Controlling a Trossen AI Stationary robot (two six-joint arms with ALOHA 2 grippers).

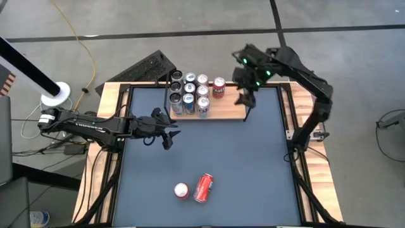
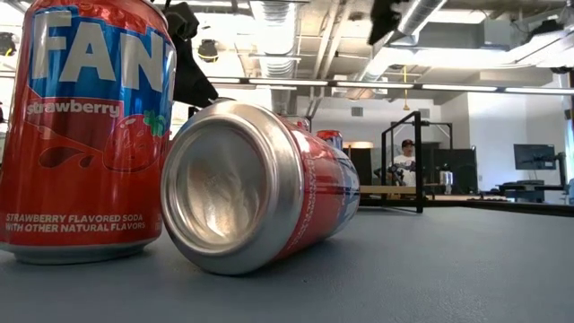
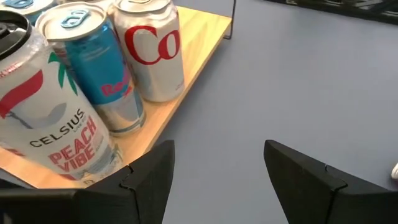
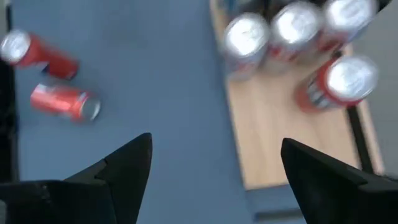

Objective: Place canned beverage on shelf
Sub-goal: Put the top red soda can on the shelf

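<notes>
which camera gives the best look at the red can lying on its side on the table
The low view: the tipped red can fills the frame, silver base toward the camera, beside the upright strawberry soda can. The high view shows it small near the table's front edge. The right wrist view shows it far off and blurred. The left wrist view misses it.

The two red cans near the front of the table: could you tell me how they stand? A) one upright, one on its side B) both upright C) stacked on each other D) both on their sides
A: in the high view one red can shows its round top, standing upright, while the other lies lengthwise beside it on the table.
</notes>
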